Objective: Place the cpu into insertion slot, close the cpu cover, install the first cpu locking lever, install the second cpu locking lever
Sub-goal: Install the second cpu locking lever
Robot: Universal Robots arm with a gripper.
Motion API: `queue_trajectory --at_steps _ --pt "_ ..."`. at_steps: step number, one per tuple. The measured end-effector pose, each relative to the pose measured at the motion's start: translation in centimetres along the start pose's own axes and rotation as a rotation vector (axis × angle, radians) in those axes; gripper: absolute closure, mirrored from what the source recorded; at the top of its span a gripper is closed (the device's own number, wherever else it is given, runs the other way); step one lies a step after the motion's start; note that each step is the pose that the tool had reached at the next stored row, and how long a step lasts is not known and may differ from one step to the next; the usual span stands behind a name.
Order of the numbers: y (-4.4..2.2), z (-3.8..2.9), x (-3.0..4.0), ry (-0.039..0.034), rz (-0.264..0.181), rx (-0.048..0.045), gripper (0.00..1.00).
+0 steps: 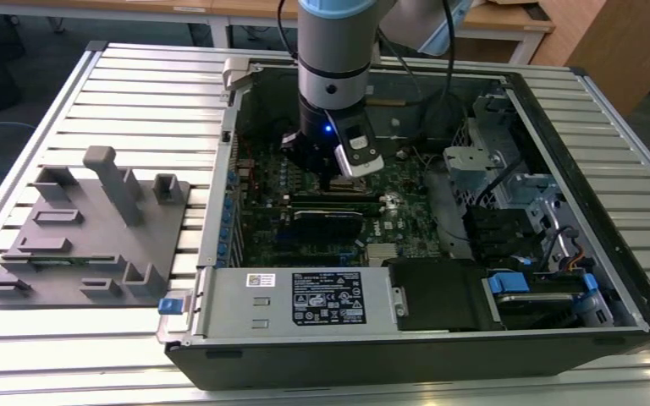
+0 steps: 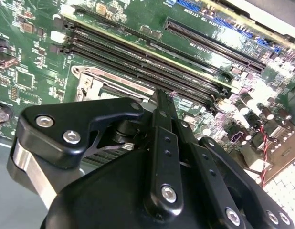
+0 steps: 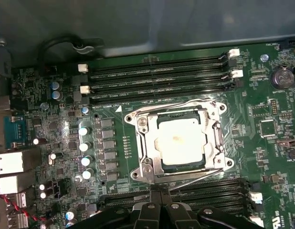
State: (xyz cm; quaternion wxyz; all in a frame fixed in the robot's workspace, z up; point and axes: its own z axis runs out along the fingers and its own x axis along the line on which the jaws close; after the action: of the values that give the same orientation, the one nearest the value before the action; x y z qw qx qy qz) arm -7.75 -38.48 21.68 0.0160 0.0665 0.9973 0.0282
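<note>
Silver-grey square cpu (image 3: 178,145) sat w/ dull-metal cpu cover (image 3: 146,143) closed; black pincer (image 3: 159,193) tips shut, base cut off.

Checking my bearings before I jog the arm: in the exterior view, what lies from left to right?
Grey fixture block → labelled power supply box → claw over the motherboard → blue-tabbed drive bay.

An open black computer case (image 1: 415,347) lies on the ribbed metal bench (image 1: 133,76), stopping short of its edge on the exterior view's right. Inside, a green motherboard (image 1: 268,211) carries long black memory slots (image 3: 157,76), and a labelled grey power supply box (image 1: 297,300) sits along the case's near wall. A grey moulded fixture tray (image 1: 82,233) rests toward the bench's edge on the exterior view's left.
</note>
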Motion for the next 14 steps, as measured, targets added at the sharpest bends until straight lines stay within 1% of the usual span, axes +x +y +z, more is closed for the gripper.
queue_trajectory --at_steps 3,10,14 --pt "-0.05 0.16 0.29 0.0003 -0.005 -0.0004 0.9" --pt "-0.11 0.34 0.71 0.0003 -0.005 -0.0005 0.9" --pt "-0.12 0.47 0.73 0.0003 -0.006 -0.0006 0.9"
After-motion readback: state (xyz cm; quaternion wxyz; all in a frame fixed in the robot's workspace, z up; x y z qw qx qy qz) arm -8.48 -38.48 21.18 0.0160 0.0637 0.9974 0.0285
